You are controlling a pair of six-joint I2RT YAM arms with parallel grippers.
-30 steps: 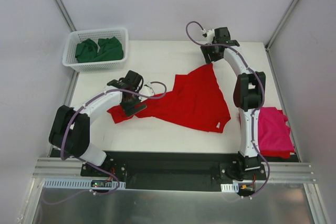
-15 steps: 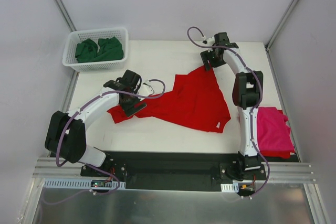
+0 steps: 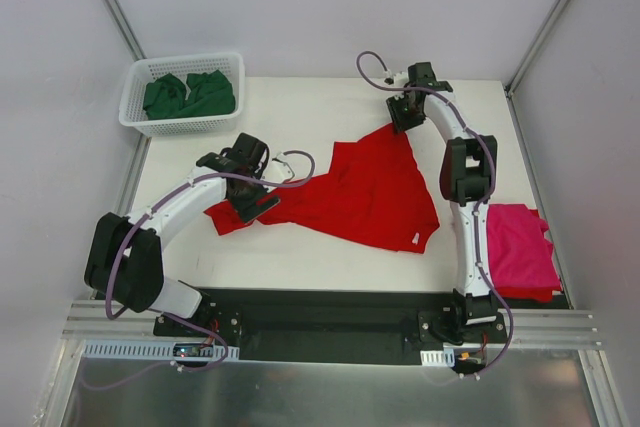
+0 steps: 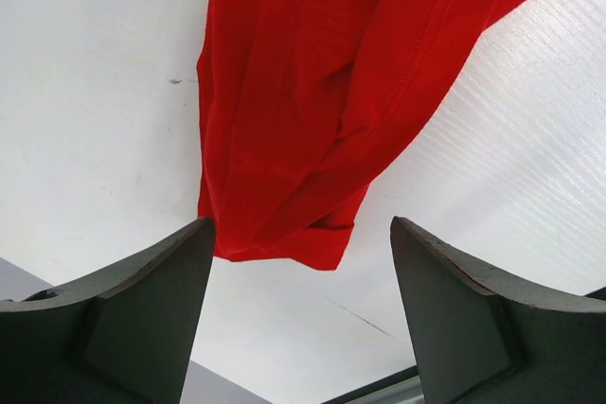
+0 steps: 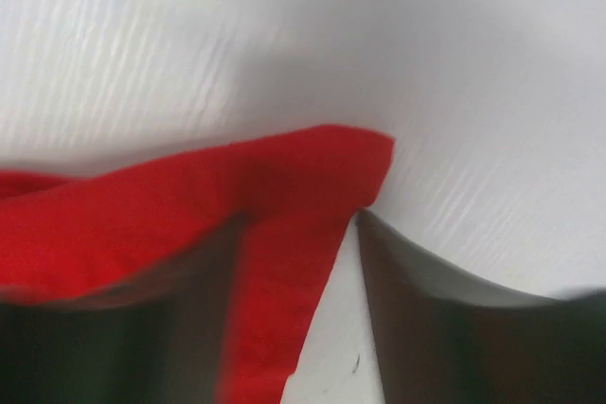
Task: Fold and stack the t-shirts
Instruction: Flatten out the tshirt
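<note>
Hovering over sleeve of red t-shirt (image 3: 370, 192) toward left edge of counter (image 3: 300, 112), with left claw (image 4: 301, 234) apart; straddling its far corner with right claw (image 5: 298, 229), grip impossible to tell.

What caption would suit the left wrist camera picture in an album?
Left pincer, wide open, poised over the bunched end of a red t-shirt on the white table.

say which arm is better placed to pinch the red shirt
Right, likely: the right gripper sits low with a corner of the red t-shirt between open fingers. The left gripper hangs open, higher above a sleeve.
</note>
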